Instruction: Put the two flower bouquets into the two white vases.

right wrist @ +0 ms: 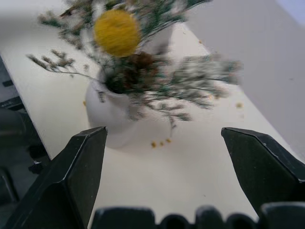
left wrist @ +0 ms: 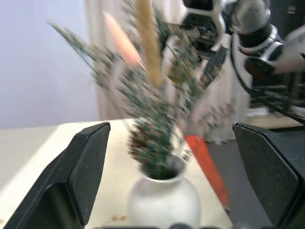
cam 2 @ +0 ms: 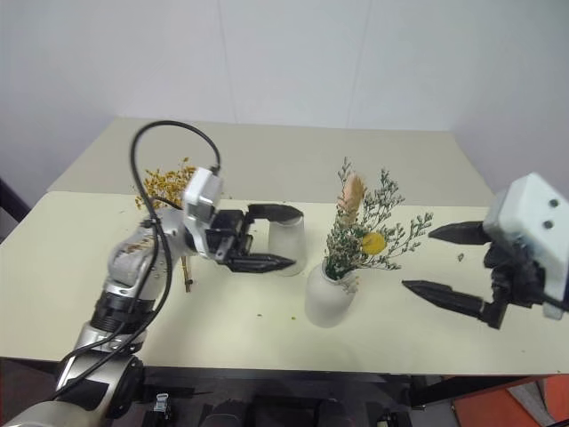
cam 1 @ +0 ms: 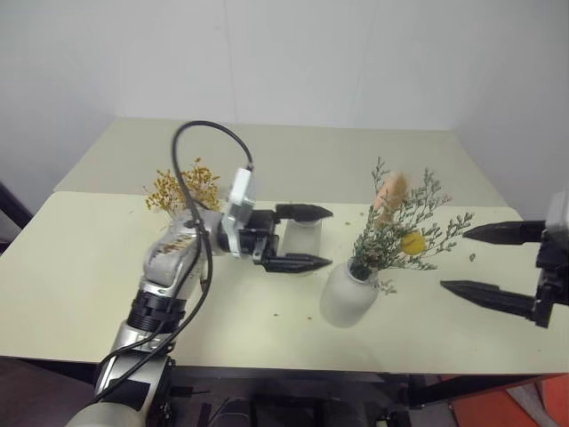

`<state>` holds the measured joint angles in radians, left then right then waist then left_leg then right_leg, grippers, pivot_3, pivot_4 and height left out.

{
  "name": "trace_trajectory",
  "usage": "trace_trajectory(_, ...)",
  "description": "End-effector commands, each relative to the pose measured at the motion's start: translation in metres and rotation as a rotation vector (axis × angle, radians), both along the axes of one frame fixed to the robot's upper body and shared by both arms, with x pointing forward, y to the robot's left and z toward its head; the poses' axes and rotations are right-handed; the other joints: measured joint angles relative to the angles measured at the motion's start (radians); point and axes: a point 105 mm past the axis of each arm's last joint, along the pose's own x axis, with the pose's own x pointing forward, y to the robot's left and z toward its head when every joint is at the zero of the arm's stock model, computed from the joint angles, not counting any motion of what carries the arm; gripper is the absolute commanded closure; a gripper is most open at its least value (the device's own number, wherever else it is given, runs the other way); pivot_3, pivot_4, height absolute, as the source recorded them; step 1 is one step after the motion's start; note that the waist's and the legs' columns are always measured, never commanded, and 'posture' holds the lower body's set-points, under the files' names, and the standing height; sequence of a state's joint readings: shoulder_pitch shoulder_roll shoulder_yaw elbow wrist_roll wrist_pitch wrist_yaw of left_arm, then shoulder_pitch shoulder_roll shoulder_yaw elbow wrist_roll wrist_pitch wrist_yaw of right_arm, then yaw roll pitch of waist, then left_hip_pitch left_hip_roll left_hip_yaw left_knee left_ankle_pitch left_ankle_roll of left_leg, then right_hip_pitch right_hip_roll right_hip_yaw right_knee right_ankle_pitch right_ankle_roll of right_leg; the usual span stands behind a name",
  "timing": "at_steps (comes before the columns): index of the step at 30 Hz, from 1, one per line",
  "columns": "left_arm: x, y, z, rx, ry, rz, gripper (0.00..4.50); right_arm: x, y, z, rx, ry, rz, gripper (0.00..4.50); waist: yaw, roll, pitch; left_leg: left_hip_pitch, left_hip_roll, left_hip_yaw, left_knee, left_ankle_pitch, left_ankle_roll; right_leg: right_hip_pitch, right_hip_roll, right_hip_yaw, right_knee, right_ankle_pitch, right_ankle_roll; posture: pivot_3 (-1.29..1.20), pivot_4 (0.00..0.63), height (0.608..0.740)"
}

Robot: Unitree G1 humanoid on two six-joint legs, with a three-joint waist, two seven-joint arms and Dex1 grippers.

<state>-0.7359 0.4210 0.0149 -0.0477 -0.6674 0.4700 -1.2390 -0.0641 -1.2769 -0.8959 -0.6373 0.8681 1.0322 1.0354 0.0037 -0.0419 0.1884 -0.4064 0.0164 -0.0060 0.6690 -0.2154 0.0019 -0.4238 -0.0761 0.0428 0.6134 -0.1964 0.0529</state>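
Surface: a pale cream table (cam 1: 80, 294), its far section butted against a plain white wall (cam 1: 293, 53); small dry crumbs lay scattered on the top. Squat white vase (cam 1: 347, 298), near the front edge, held the grey-green bouquet (cam 1: 396, 227) upright, pink plume and yellow ball showing. Taller white vase (cam 2: 286, 242) stood just behind and to the left of it, nothing visible in its mouth. Yellow-orange bouquet (cam 1: 182, 187) lay flat on the table farther left, behind my left forearm. My left gripper (cam 1: 302, 238) was released, fingers spread wide, one on each side of the taller vase as seen from my head; whether it touched, I could not tell. That arm reached across level, pointing right. My right gripper (cam 1: 484, 262) was likewise spread and held nothing, to the right of the squat vase, pointing left toward it.
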Motion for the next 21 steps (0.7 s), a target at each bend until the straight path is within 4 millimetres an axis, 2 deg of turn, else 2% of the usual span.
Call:
trace_trajectory(1, 0.001, 0.021, 0.027, -0.072, -0.017, 0.156, 0.03, -0.003, 0.001, 0.038, 0.047, -0.117, 0.046, 0.00, -0.005, 0.000, 0.000, 0.000, 0.000, 0.000, 0.000, 0.000, 0.000, 0.000, 0.000, 0.000, 0.000, 0.000, 0.000, 0.00, 0.150, 0.740)
trace_trajectory(4, 0.005, 0.035, 0.029, -0.061, 0.024, 0.303, 0.03, 0.001, 0.006, 0.055, 0.087, -0.119, 0.085, 0.00, -0.015, 0.001, 0.000, 0.001, 0.001, 0.000, -0.001, 0.000, 0.000, 0.000, 0.000, 0.000, 0.000, 0.000, 0.000, 0.00, 0.150, 0.740)
trace_trajectory(8, 0.010, 0.060, 0.034, -0.028, 0.021, 0.584, 0.03, 0.014, 0.024, 0.062, 0.023, -0.128, 0.204, 0.00, -0.021, 0.001, 0.000, 0.001, 0.001, 0.001, -0.001, 0.000, 0.000, 0.000, 0.000, 0.000, 0.000, 0.000, 0.000, 0.00, 0.150, 0.740)
trace_trajectory(11, 0.014, 0.074, 0.039, -0.056, 0.078, 0.700, 0.03, 0.026, 0.038, 0.070, 0.028, -0.155, 0.278, 0.00, -0.022, 0.001, 0.000, 0.001, 0.001, 0.002, -0.001, 0.000, 0.000, -0.001, 0.000, 0.001, 0.000, 0.000, -0.001, 0.00, 0.150, 0.740)
trace_trajectory(16, 0.036, 0.106, 0.025, 0.027, 0.240, 1.032, 0.03, 0.056, 0.071, 0.086, 0.046, -0.152, 0.364, 0.00, -0.028, 0.002, 0.001, 0.001, 0.001, 0.002, -0.002, 0.000, 0.000, -0.002, 0.000, 0.001, 0.000, 0.000, -0.001, 0.00, 0.150, 0.740)
trace_trajectory(20, 0.044, 0.123, 0.014, 0.040, 0.418, 1.171, 0.03, 0.068, 0.085, 0.083, 0.026, -0.097, 0.388, 0.00, -0.017, 0.002, 0.001, -0.002, 0.001, 0.000, -0.003, 0.000, 0.000, -0.005, 0.000, 0.000, 0.000, 0.001, -0.002, 0.00, 0.150, 0.740)
trace_trajectory(21, 0.046, 0.128, 0.011, 0.048, 0.474, 1.207, 0.03, 0.069, 0.087, 0.082, 0.023, -0.089, 0.392, 0.00, -0.013, 0.002, 0.001, -0.004, 0.000, 0.000, -0.003, 0.000, 0.000, -0.006, 0.000, -0.001, 0.000, 0.004, -0.007, 0.00, 0.150, 0.740)
